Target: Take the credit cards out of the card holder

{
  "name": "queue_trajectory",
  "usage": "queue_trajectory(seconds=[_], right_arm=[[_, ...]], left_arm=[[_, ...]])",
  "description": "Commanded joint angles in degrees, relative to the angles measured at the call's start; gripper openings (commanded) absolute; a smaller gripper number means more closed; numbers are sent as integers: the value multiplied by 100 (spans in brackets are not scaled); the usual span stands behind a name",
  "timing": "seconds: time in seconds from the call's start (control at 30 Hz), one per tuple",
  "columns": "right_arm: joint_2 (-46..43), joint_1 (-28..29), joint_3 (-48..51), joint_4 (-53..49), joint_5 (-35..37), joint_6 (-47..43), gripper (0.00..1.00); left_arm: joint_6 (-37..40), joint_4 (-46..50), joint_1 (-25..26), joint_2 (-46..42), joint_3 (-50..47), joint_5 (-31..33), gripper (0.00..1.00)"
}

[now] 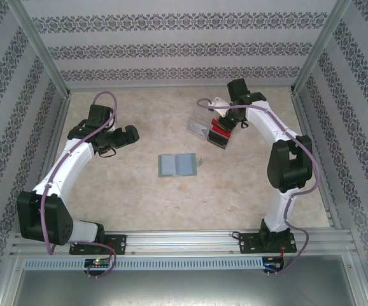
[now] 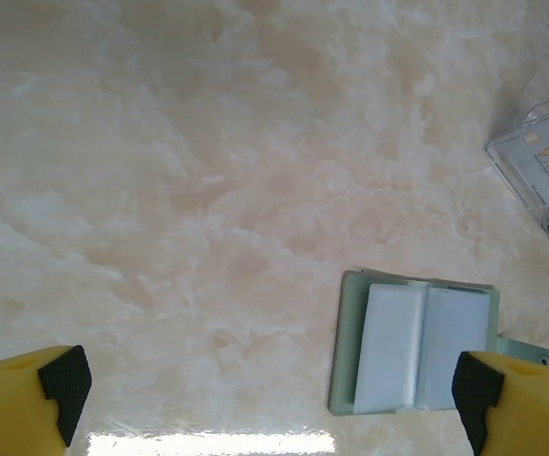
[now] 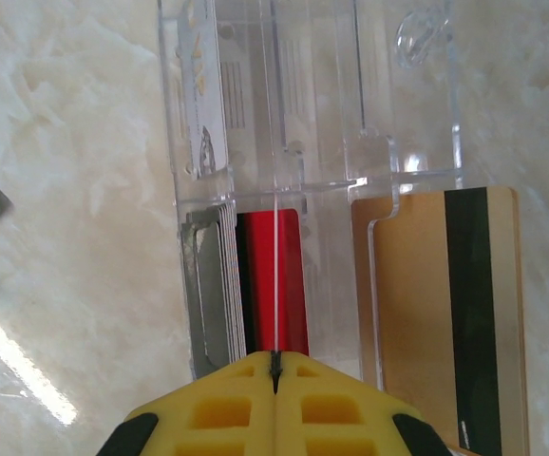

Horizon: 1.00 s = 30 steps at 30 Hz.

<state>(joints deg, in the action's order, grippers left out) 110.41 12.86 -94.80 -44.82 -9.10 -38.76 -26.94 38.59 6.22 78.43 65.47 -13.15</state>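
Card holder (image 1: 177,164) open flat on surface (image 1: 139,197); left hand (image 2: 265,399) to its left, spread wide apart, empty; right hand (image 3: 274,366) to its upper right, pressed together over clear tray (image 3: 407,104) with red card (image 3: 292,275) and tan striped card (image 3: 417,313).

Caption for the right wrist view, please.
Right gripper, jaws shut, at the clear tray containing a red card and a tan card with a dark stripe.

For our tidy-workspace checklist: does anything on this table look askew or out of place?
The tan card sticks out sideways past the clear tray's edge, unlike the red card lined up within it. The tray itself sits at an angle to the open wallet. Nothing looks damaged.
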Motion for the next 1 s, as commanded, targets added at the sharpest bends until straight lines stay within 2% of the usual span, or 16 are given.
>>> queue_trajectory(seconds=[0.0, 0.37, 0.5, 0.77, 0.97], right_arm=[[139, -36, -101, -174, 223, -236, 0], [506, 42, -274, -185, 477, -470, 1], [445, 51, -241, -27, 455, -410, 20], [-212, 71, -39, 261, 241, 160, 35], [-1151, 307, 762, 936, 287, 1321, 59]], left_arm=[[171, 96, -86, 49, -34, 85, 100], [154, 158, -81, 72, -6, 190, 100], [162, 157, -84, 69, -15, 197, 100], [162, 149, -83, 87, -15, 190, 99], [141, 94, -83, 77, -39, 93, 100]])
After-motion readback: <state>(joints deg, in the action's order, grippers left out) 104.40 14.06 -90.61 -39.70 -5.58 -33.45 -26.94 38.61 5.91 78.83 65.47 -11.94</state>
